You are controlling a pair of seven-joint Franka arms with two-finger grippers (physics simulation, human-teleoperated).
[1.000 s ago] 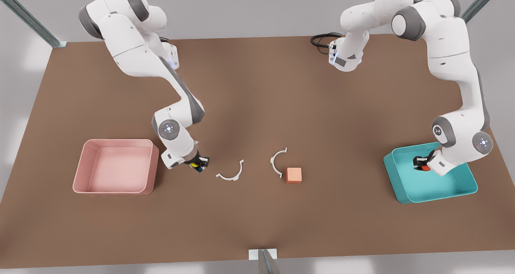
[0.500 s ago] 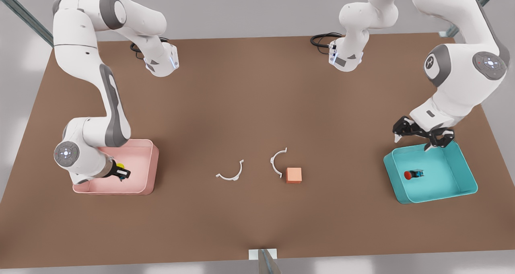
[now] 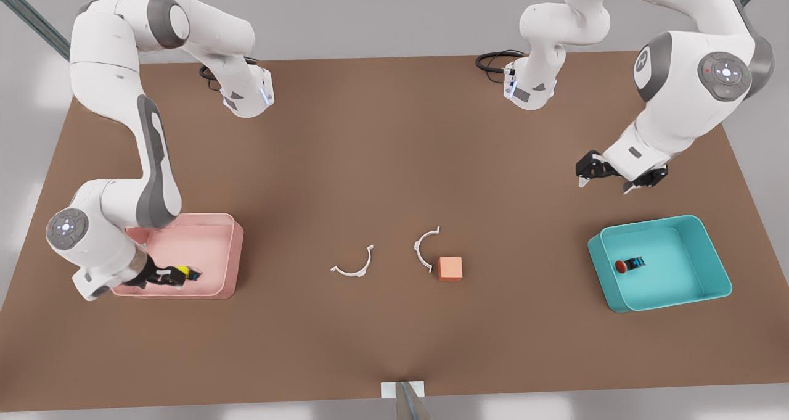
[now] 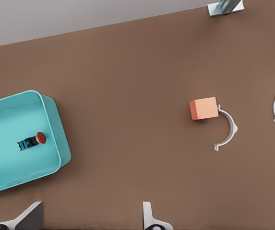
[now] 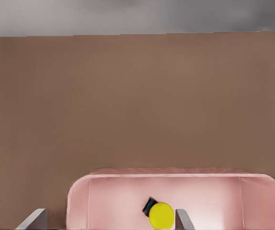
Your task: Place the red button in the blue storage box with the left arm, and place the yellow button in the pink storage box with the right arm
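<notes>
Teal blue storage box (image 3: 715, 266), lower right of the front view: red button (image 3: 621, 266) lies on its side inside, near the left wall. Left gripper (image 3: 607, 182) has risen clear since half a second ago and now hangs up-left of the box, fingers apart, empty. Right gripper (image 3: 179, 276) (lower left) has drawn back up and to the left over the pink storage box (image 3: 209, 235); its fingers now stand apart, yellow button (image 5: 161, 215) resting between them on the box floor. Orange cube (image 3: 450, 268) unchanged.
</notes>
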